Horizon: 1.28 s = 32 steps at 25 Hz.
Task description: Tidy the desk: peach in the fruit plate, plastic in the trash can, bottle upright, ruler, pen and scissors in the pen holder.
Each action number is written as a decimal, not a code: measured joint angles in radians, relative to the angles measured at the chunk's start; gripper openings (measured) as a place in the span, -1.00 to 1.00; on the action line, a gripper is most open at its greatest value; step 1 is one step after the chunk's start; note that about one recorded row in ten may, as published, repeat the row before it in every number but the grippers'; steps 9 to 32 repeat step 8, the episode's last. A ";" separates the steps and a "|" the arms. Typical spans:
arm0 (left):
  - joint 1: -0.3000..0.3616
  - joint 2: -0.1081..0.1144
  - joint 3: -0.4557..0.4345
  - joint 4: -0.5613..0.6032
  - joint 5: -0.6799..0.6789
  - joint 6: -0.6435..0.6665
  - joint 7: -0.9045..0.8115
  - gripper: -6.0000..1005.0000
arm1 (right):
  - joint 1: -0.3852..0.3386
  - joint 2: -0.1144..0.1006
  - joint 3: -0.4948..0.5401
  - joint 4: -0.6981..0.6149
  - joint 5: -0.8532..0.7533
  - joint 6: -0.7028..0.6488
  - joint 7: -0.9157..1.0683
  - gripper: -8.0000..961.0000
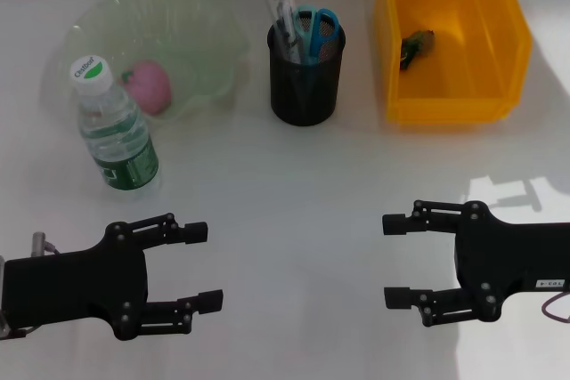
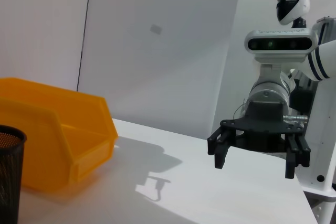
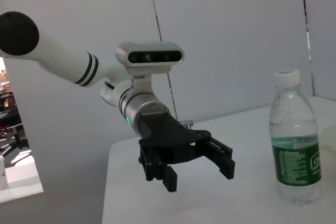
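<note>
A pink peach [image 1: 148, 86] lies in the green translucent fruit plate [image 1: 209, 28] at the back left. The water bottle [image 1: 116, 126] [image 3: 294, 145] stands upright in front of the plate, white cap on top. The black mesh pen holder [image 1: 305, 77] [image 2: 8, 177] holds a clear ruler [image 1: 281, 11] and blue-handled scissors [image 1: 317, 28]; I cannot make out the pen. A crumpled piece of plastic [image 1: 416, 46] lies in the yellow trash can [image 1: 445, 100] [image 2: 52, 135]. My left gripper [image 1: 207, 265] [image 3: 199, 177] and right gripper [image 1: 390, 261] [image 2: 253, 162] hover open and empty over the near table.
The white table runs to a wall behind the plate, holder and bin. A patch of bright light and arm shadow falls on the table at the right, just beyond my right gripper.
</note>
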 joint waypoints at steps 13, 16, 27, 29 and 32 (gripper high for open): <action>-0.006 -0.002 0.000 0.001 -0.001 0.006 -0.003 0.63 | 0.000 0.004 -0.001 0.012 0.007 0.022 -0.009 0.69; -0.006 -0.002 0.000 0.001 -0.001 0.006 -0.003 0.63 | 0.000 0.004 -0.001 0.012 0.007 0.022 -0.009 0.69; -0.006 -0.002 0.000 0.001 -0.001 0.006 -0.003 0.63 | 0.000 0.004 -0.001 0.012 0.007 0.022 -0.009 0.69; -0.006 -0.002 0.000 0.001 -0.001 0.006 -0.003 0.63 | 0.000 0.004 -0.001 0.012 0.007 0.022 -0.009 0.69; -0.006 -0.002 0.000 0.001 -0.001 0.006 -0.003 0.63 | 0.000 0.004 -0.001 0.012 0.007 0.022 -0.009 0.69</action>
